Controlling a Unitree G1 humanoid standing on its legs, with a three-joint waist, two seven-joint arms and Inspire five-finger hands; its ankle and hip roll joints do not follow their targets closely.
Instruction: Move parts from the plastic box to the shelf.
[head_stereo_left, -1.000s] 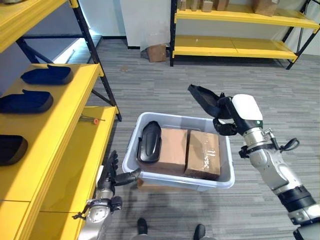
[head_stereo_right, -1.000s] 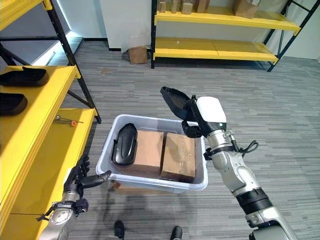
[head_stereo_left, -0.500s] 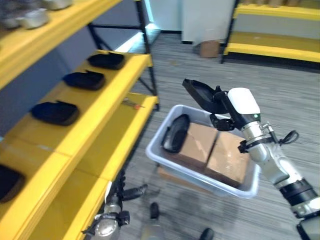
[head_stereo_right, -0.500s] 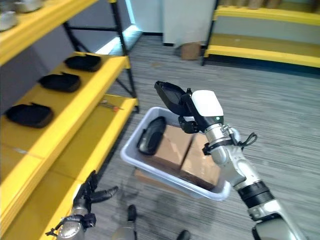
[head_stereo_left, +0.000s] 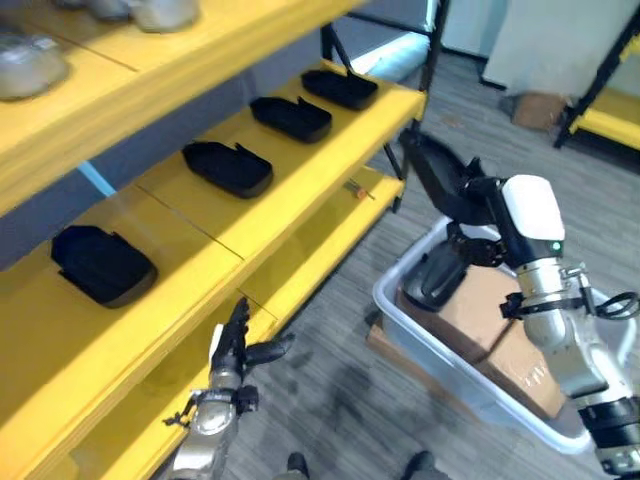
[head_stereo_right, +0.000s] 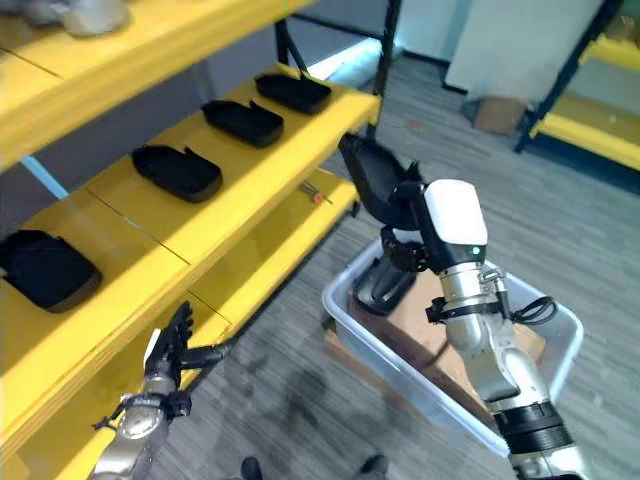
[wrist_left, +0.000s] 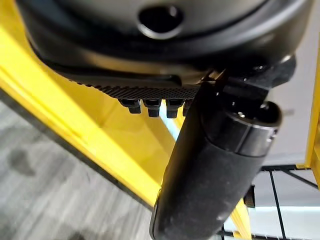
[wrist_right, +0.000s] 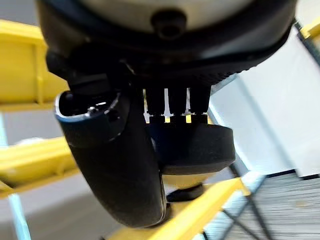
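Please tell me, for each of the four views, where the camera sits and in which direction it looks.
Left eye view: on the head, looking down at the yellow shelf, plastic box and both hands.
Right eye view: beside it, same scene.
Left wrist view: on the left wrist, looking along the left hand toward the shelf.
Right wrist view: on the right wrist, looking along the right hand holding a black part.
Shared: the shelf.

You have bare shelf between the black parts and; the upper shelf board overhangs, limiting headroom.
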